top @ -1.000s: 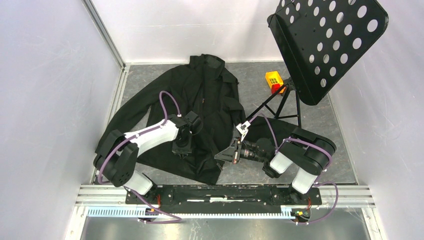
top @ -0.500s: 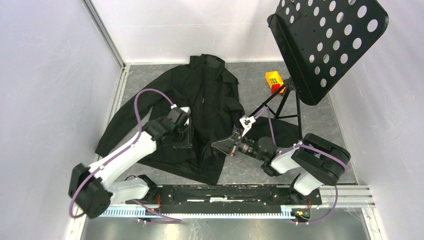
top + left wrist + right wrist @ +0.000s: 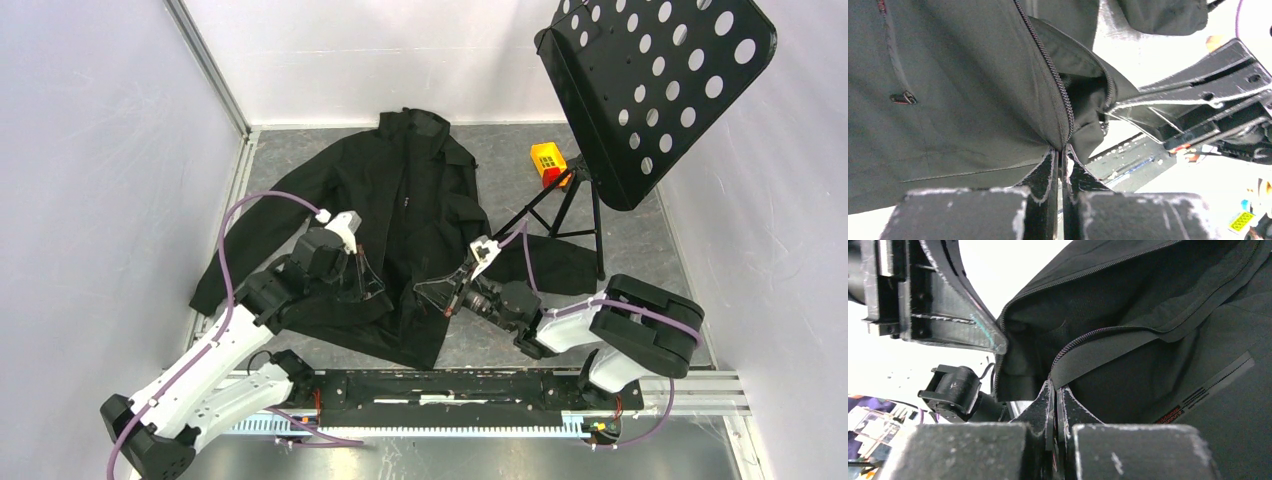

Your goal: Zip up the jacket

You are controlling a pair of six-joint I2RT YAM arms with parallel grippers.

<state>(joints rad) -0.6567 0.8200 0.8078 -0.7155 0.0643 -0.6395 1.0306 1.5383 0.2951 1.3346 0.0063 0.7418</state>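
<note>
The black jacket [image 3: 410, 190] lies spread on the grey floor, collar at the far end, front open at the bottom. My left gripper [image 3: 378, 290] is shut on the bottom end of one zipper edge [image 3: 1058, 90] and holds it lifted. My right gripper [image 3: 432, 293] is shut on the bottom end of the other zipper edge [image 3: 1088, 335], just right of the left one. The two grippers face each other, a small gap apart, over the jacket's lower hem. The right gripper's body [image 3: 1198, 95] shows in the left wrist view.
A black perforated music stand [image 3: 655, 80] on a tripod [image 3: 560, 215] stands at the back right. A small yellow and red block [image 3: 548, 160] sits by its base. White walls close the left, right and back sides.
My left arm has swung out and its gripper has risen. My right gripper has risen a little. Both jacket edges have lifted.
</note>
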